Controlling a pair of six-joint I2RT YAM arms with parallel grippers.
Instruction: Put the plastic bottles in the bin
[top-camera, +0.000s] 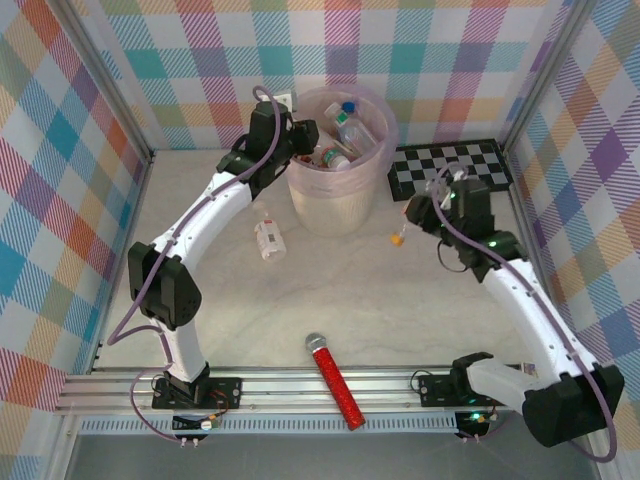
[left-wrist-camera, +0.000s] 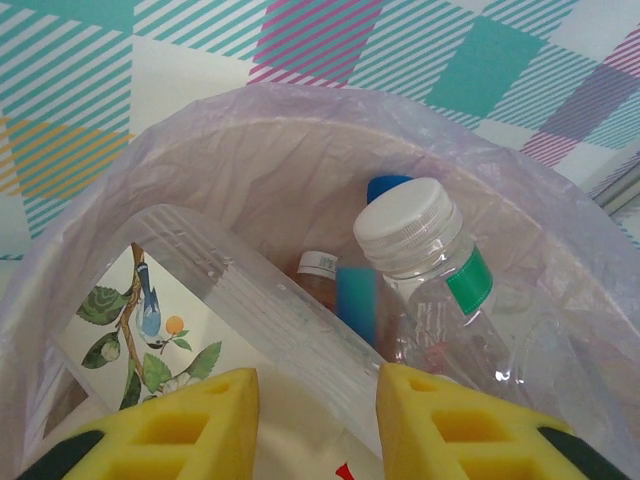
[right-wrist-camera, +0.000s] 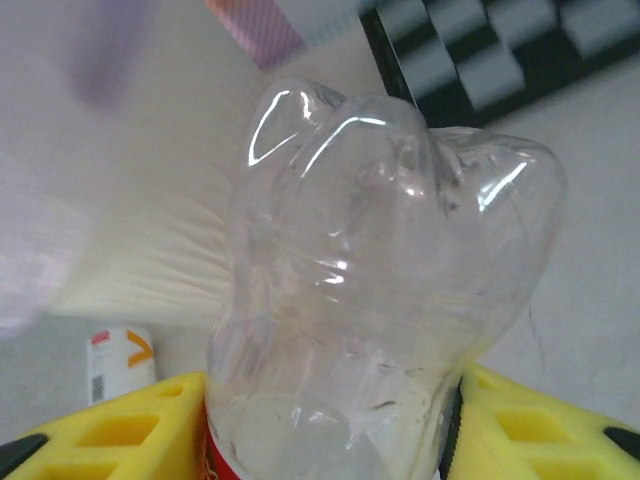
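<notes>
The bin (top-camera: 335, 205), cream with a pink bag liner (left-wrist-camera: 300, 150), stands at the back middle and holds several bottles (top-camera: 350, 125). My left gripper (top-camera: 305, 135) hangs over its left rim, open (left-wrist-camera: 318, 385). Below the fingers lies a clear ridged bottle with a bird label (left-wrist-camera: 200, 300), wider than the gap. Beside it are a white-capped clear bottle (left-wrist-camera: 410, 230) and a brown one (left-wrist-camera: 320, 275). My right gripper (top-camera: 430, 205), right of the bin, is shut (right-wrist-camera: 330, 400) on a clear bottle with a red label (right-wrist-camera: 390, 250), base pointing away. One white-labelled bottle (top-camera: 268, 238) lies on the table left of the bin.
A red glittery microphone (top-camera: 335, 380) lies near the front rail. The checkerboard (top-camera: 450, 165) lies flat at the back right, behind my right gripper. A small orange cap (top-camera: 400, 237) sits on the bottle in my right gripper. Plaid walls close in three sides.
</notes>
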